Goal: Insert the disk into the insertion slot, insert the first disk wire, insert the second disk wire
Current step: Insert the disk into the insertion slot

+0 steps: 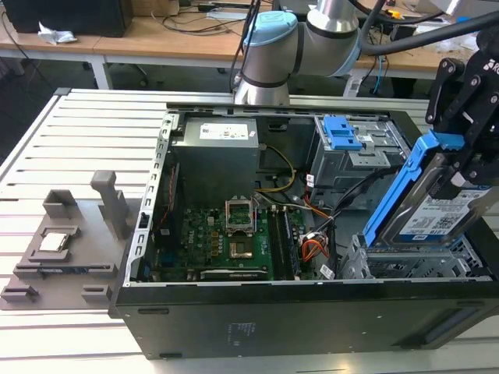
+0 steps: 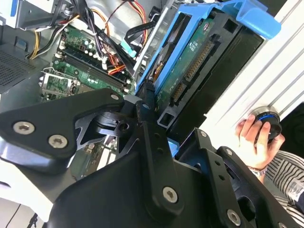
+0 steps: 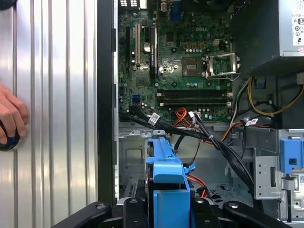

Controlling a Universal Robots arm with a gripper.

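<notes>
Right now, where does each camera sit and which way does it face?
Exterior view: off the arm, looks down into the case; arm, gripper and disk show.
First wrist view: on the wrist, looks past the disk onto the motherboard; gripper shows.
Second wrist view: on the wrist, looks along the gripper at the disk's connectors.
Shared: both wrist views show a person's hand.

A metal table [image 1: 47,156] of long pale slats spreads across the foreground, and the slats [image 3: 57,118] shine brightly in the first wrist view. Behind it stands a wooden desk [image 1: 156,37] on white legs, strewn with cables [image 1: 207,23], with a black box [image 1: 74,15] at the exterior view's left. A dark floor [image 1: 39,82] lies beneath the desk.
</notes>
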